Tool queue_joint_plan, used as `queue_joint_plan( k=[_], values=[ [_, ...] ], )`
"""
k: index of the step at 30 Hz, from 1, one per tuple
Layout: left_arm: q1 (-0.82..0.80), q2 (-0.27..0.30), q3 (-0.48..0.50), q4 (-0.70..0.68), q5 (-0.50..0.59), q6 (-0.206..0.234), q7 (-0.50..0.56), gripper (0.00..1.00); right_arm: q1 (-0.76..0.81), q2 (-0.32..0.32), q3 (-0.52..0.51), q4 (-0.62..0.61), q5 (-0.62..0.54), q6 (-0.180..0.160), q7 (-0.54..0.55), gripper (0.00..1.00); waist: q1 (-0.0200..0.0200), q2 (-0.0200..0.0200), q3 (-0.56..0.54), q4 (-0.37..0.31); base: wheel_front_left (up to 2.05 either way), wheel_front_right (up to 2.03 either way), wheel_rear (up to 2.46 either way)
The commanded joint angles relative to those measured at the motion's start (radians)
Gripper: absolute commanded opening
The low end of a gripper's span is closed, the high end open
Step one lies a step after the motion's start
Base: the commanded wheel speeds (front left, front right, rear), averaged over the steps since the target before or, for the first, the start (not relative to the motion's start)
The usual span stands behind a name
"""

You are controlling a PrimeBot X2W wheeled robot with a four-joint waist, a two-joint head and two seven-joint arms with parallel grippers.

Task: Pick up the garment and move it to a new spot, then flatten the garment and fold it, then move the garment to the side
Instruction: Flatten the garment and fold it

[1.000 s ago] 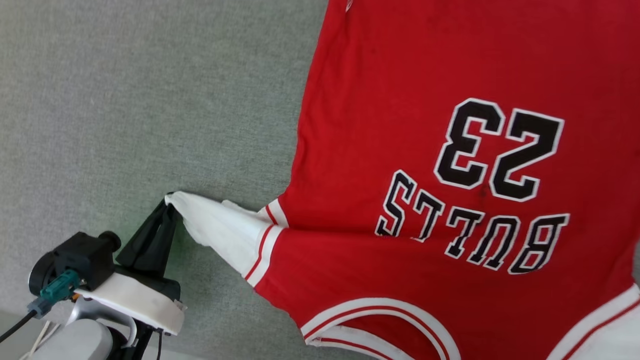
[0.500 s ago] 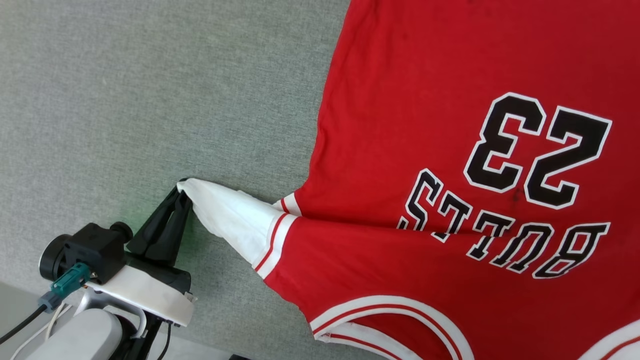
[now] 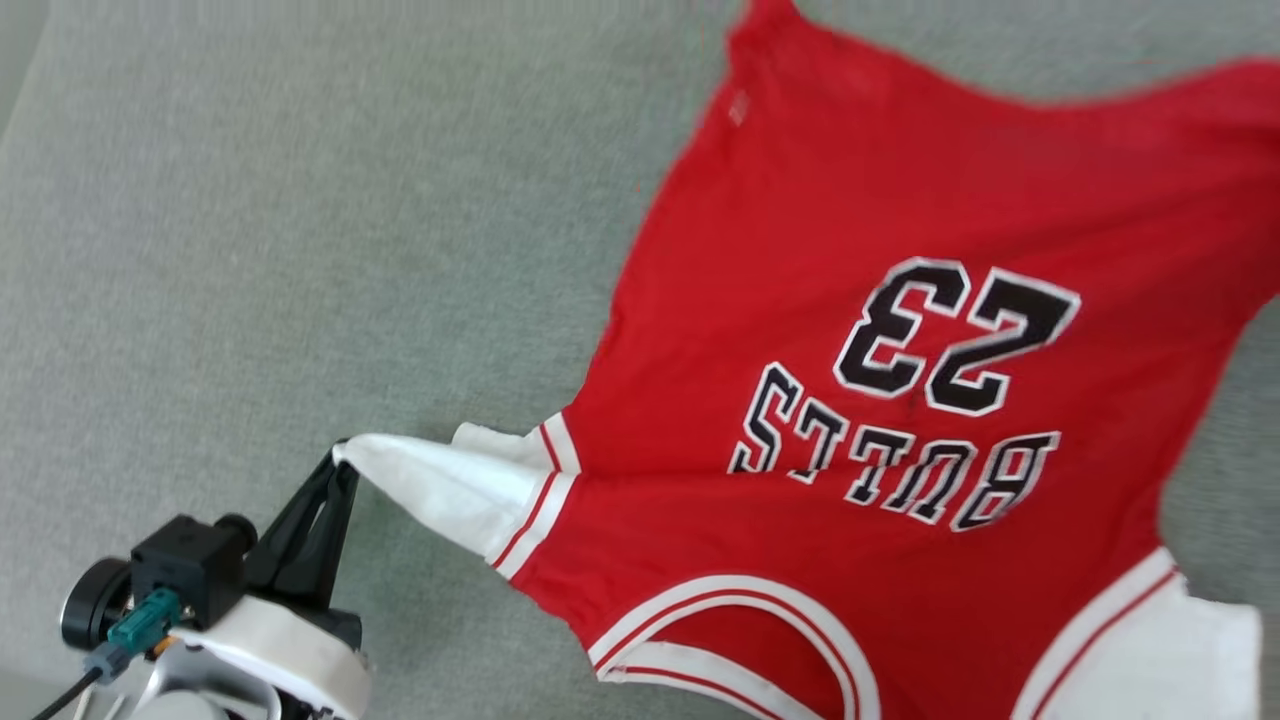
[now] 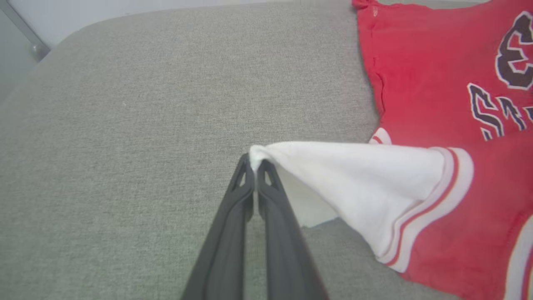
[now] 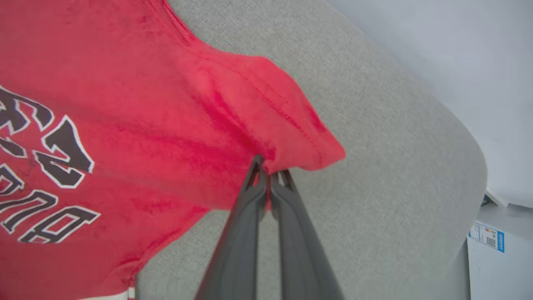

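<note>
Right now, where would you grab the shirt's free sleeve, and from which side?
Take the free sleeve by its outer cuff edge, coming from the robot's right, low over the cushion: it lies flat with that edge exposed. That would mirror the left gripper, pinching the other sleeve's tip. The right gripper holds the shirt by its red edge, so likely must release first.

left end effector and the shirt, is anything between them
Nothing: the left wrist view shows the left end effector shut directly on the white sleeve tip of the garment.

Red garment [image 3: 900, 420] spread print-up on grey cushion [image 3: 300, 250], white sleeve lifted.
</note>
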Motion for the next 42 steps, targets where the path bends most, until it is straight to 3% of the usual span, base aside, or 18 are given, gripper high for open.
queue_joint_plan(
  k=[1,6,11,15,18,24,25,26,27,31,37,42],
  values=[
    [0.018,0.005,0.003,-0.007,-0.007,0.011,0.004,0.00,0.059,-0.033,-0.002,-0.029,0.023,-0.001,-0.023,0.00,0.0000,0.0000,-0.073,-0.054,0.00,0.00,0.00],
    [0.074,0.026,0.011,-0.026,-0.024,0.040,0.008,0.00,0.308,-0.133,-0.043,-0.137,0.091,-0.001,-0.091,0.00,0.0000,0.0000,-0.134,-0.095,0.00,0.00,0.00],
    [0.124,0.043,0.022,-0.041,-0.040,0.066,0.006,0.00,0.623,-0.166,-0.116,-0.191,0.117,-0.001,-0.152,0.00,0.0000,0.0000,-0.171,-0.139,0.00,0.00,0.00],
    [0.148,0.054,0.034,-0.054,-0.050,0.078,0.002,0.00,0.873,-0.130,-0.150,-0.192,0.121,-0.001,-0.192,0.00,0.0000,0.0000,-0.178,-0.163,0.00,0.00,0.00],
    [0.152,0.053,0.038,-0.056,-0.051,0.080,0.001,0.00,0.965,-0.111,-0.159,-0.183,0.106,-0.001,-0.223,0.00,0.0000,0.0000,-0.178,-0.166,0.00,0.00,0.00],
    [0.159,0.045,0.037,-0.056,-0.057,0.074,-0.001,0.00,1.125,-0.003,-0.165,-0.134,0.095,-0.001,-0.310,0.00,0.0000,0.0000,-0.173,-0.169,0.00,0.00,0.00],
    [0.159,0.044,0.037,-0.055,-0.056,0.073,-0.001,0.00,1.127,0.011,-0.176,-0.127,0.088,-0.001,-0.328,0.07,0.0000,0.0000,-0.173,-0.170,0.00,0.00,0.00],
    [0.159,0.044,0.036,-0.053,-0.056,0.072,-0.002,0.00,1.121,0.022,-0.187,-0.124,0.084,-0.001,-0.344,0.45,0.0000,0.0000,-0.173,-0.170,0.00,0.00,0.00],
    [0.159,0.043,0.037,-0.052,-0.056,0.071,-0.002,0.00,1.109,0.028,-0.204,-0.125,0.077,-0.001,-0.360,1.00,0.0000,0.0000,-0.175,-0.171,0.00,0.00,0.00],
    [0.157,0.043,0.032,-0.050,-0.055,0.071,0.002,0.00,1.053,0.017,-0.283,-0.172,0.088,-0.001,-0.390,1.00,0.0000,0.0000,-0.186,-0.171,0.00,0.00,0.00],
    [0.125,0.034,0.019,-0.059,-0.041,0.066,0.013,0.00,0.902,-0.067,-0.388,-0.293,0.114,-0.001,-0.346,1.00,0.0000,0.0000,-0.182,-0.153,0.00,0.00,0.00],
    [0.085,0.022,0.006,-0.058,-0.026,0.048,0.020,0.00,0.686,-0.135,-0.320,-0.342,0.123,-0.001,-0.256,1.00,0.0000,0.0000,-0.147,-0.125,0.00,0.00,0.00]
  ],
)
